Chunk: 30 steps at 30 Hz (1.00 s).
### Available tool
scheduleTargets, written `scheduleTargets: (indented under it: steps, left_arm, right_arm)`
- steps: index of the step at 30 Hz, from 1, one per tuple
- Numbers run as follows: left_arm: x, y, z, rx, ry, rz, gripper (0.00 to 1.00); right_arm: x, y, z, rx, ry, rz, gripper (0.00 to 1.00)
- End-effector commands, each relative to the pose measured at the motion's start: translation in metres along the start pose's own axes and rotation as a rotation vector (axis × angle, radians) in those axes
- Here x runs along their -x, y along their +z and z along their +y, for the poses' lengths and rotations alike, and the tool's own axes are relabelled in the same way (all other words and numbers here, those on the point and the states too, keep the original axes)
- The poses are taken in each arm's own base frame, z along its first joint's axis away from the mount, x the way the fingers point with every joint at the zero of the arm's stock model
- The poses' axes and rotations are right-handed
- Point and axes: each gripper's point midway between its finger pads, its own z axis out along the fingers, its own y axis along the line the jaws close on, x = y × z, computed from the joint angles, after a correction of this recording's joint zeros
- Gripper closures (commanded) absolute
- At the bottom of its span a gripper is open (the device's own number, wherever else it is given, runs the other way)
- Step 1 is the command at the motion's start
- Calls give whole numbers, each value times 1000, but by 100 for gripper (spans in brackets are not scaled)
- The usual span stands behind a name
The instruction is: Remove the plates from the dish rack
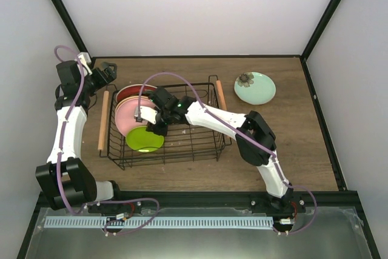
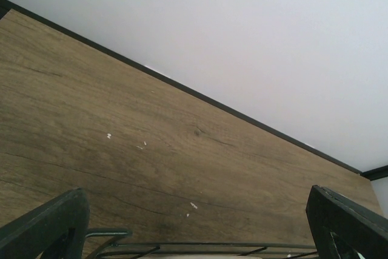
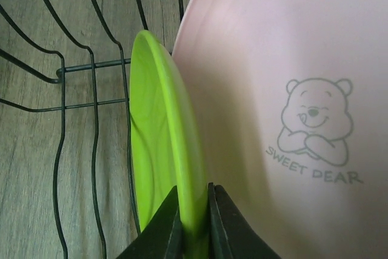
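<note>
One lime green plate [image 3: 160, 144], rim tight in grip of right pincer [image 3: 194, 197], beside pink plate [image 3: 273, 89].

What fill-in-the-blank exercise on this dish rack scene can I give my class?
1. The right gripper is shut on the ___ of the lime green plate.
2. The pink plate beside it bears a drawing of a ___.
3. The mint plate lies on the ___, not in the dish rack.
4. The left gripper is ___ and holds nothing.
Missing words: rim; bear; table; open.
</note>
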Motion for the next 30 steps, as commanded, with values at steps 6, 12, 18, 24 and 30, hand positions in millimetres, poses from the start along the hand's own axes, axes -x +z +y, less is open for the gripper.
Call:
scheduleTargets:
  steps: [6,12,18,24,30]
  left_arm:
    - [1,3,-2,-22,-2,-10,0]
    - [1,5,-3,-25,-3,-6,0]
    - [4,7,-3,-29,-9,-9,0]
    - [6,13,-3,-34,-18,-5,0]
    - [17,17,-8,-47,-14,-19,0]
  right_arm:
    - [57,-44,-2,-44,-49,-109,99]
    - [89,-83,-12,-166,-112,-151,99]
    - [101,-124,-18,-289,-159,-165,99]
    - [103,-162,-30,-415,-154,-151,99]
    - [117,-254,-66,-589,-64,-273,99]
